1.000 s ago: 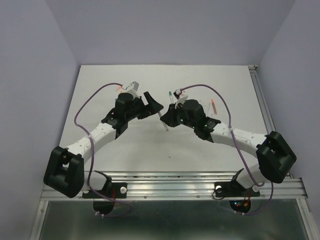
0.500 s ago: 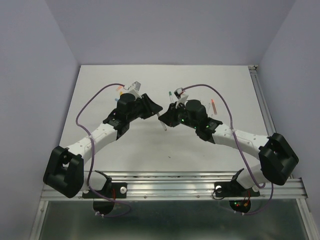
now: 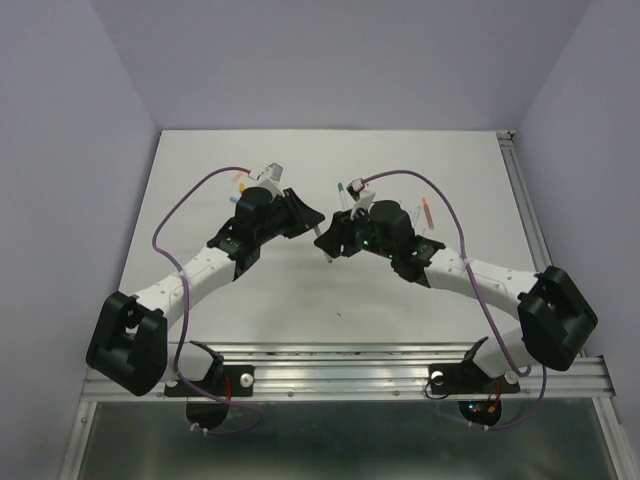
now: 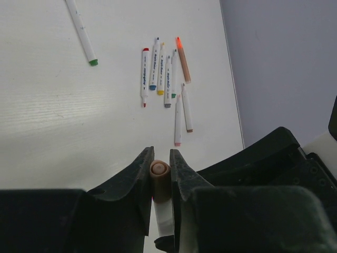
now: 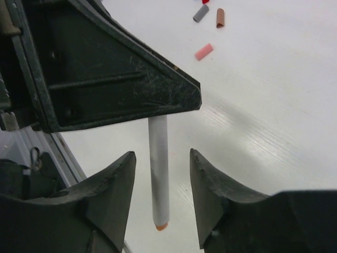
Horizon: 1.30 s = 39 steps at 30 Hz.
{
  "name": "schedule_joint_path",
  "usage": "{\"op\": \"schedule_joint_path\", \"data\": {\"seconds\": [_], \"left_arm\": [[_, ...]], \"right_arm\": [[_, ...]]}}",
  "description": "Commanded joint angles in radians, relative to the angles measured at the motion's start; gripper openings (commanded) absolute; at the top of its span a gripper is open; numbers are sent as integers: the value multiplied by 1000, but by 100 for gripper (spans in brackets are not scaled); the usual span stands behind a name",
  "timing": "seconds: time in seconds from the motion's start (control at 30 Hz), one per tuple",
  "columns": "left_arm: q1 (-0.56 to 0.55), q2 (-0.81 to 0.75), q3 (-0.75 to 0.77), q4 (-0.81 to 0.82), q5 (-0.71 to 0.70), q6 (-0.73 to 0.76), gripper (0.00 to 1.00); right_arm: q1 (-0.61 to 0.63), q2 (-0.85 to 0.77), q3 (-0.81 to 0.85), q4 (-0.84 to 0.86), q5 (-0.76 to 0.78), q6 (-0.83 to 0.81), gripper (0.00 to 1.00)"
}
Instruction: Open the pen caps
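In the left wrist view my left gripper (image 4: 161, 153) is shut on the brownish-orange cap (image 4: 159, 176) of a white pen (image 4: 164, 216). The pen's barrel (image 5: 158, 168) hangs below the left gripper, orange end down, between the fingers of my right gripper (image 5: 161, 154). The right gripper is open, and its fingers stand apart from the barrel on both sides. Seen from above, the left gripper (image 3: 308, 215) and right gripper (image 3: 325, 243) meet over the middle of the table. Loose pen caps, grey (image 5: 200, 12), brown (image 5: 220, 17) and pink (image 5: 204, 51), lie on the table.
Several pens (image 4: 163, 74) lie side by side on the white table near the far wall. One pen with a green end (image 4: 81, 31) lies apart to their left. An orange pen (image 3: 428, 212) lies behind the right arm.
My left gripper has closed on the pen's cap. My right gripper, which held the barrel, has opened and let it go. Both arms shifted slightly to the right.
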State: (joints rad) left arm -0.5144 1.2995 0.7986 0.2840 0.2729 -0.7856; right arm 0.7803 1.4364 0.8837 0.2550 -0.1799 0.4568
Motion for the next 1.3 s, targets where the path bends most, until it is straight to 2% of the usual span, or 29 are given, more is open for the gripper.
{"op": "schedule_joint_path", "data": {"seconds": [0.0, 0.13, 0.23, 0.33, 0.37, 0.43, 0.53, 0.67, 0.77, 0.83, 0.9, 1.03, 1.13, 1.2, 1.27], "left_arm": [[-12, -17, 42, 49, -23, 19, 0], [-22, -16, 40, 53, -24, 16, 0], [-29, -16, 37, 55, -28, 13, 0], [-29, -16, 47, 55, -38, 29, 0], [-29, -16, 53, 50, -47, 35, 0], [-27, -14, 86, 32, -115, 52, 0], [-4, 9, 129, 6, -257, 85, 0], [157, 99, 249, 4, -336, 101, 0], [233, 193, 352, -34, -333, 117, 0], [280, 242, 410, -64, -299, 134, 0], [284, 250, 415, -89, -282, 163, 0], [283, 232, 334, -124, -190, 203, 0], [280, 218, 256, -135, -164, 212, 0], [260, 205, 186, -157, -181, 229, 0], [223, 201, 148, -192, -228, 241, 0]], "right_arm": [[0, -7, 24, -17, 5, -32, 56], [0, 28, 63, -17, -15, -43, 56], [-1, 62, 80, -4, -26, -41, 45], [0, 75, 77, 9, -41, -32, 27], [0, 75, 69, 7, -44, -30, 12], [2, 61, 51, 10, -59, -21, 1], [40, 19, -29, 16, -66, 12, 1], [155, -74, -167, 16, -24, 86, 1], [276, -138, -287, 58, -1, 180, 1], [280, -172, -360, 75, 16, 235, 1], [280, -232, -374, 38, 125, 238, 1], [264, -272, -307, -208, 391, 244, 1], [159, -245, -246, -308, 442, 243, 1], [41, -223, -206, -370, 450, 249, 1], [-10, -176, -169, -443, 540, 264, 2]]}}
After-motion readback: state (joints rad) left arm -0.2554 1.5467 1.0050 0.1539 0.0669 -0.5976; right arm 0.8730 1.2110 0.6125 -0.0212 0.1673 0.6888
